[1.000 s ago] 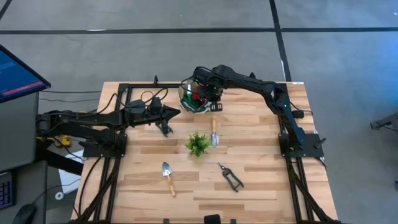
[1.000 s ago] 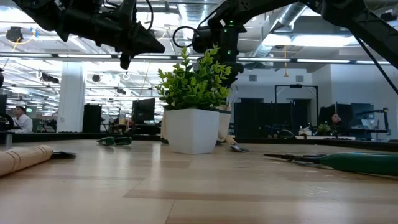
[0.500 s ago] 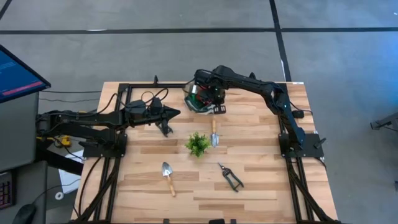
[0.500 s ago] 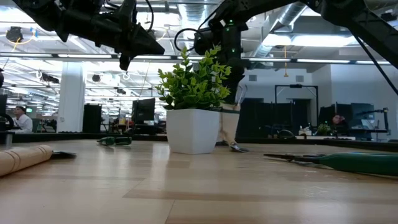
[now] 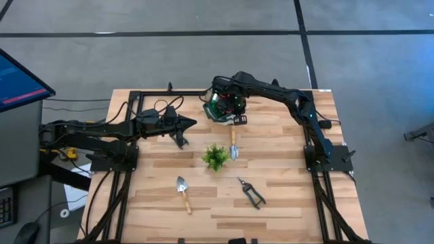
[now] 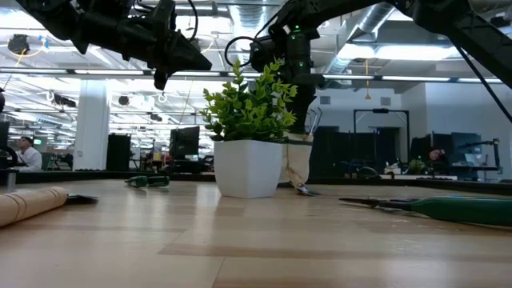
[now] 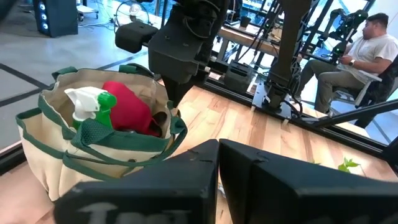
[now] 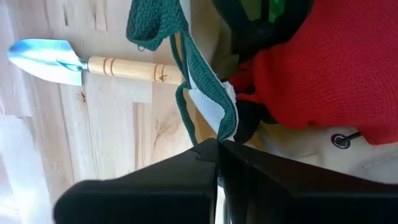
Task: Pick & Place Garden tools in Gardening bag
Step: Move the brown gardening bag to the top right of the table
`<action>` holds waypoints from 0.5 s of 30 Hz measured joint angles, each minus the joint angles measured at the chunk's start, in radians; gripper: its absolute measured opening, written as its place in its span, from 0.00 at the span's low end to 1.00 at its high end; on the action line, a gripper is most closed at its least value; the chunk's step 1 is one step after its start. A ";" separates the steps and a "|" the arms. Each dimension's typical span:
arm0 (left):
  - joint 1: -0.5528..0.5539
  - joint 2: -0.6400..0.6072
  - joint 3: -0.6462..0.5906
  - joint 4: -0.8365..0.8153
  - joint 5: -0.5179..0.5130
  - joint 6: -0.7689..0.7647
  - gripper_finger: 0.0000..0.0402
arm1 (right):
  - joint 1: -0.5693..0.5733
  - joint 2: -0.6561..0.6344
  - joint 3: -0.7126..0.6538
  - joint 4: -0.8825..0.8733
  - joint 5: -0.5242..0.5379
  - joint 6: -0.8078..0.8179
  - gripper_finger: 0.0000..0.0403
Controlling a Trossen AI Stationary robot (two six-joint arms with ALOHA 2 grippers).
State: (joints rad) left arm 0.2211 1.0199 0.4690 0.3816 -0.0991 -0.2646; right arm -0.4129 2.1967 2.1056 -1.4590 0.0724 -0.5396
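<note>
Wooden plank table [image 5: 285,203]; concrete floor [image 5: 169,54]; office behind.

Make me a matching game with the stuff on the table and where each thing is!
Things:
1. red gloves
2. pruning shears
3. small plant
4. right hand

Places:
A. table's middle
B. inside the gardening bag
C. shut on the bag's rim
D. flat on the table's front part, right of a trowel

Pairs: 1-B, 2-D, 3-A, 4-C
</note>
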 joint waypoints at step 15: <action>0.000 0.000 0.000 0.000 -0.006 0.000 0.00 | -0.001 -0.053 -0.001 0.047 -0.002 -0.018 0.00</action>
State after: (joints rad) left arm 0.2211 1.0199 0.4690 0.3817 -0.1049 -0.2646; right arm -0.4137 2.1440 2.1044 -1.4121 0.0706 -0.5575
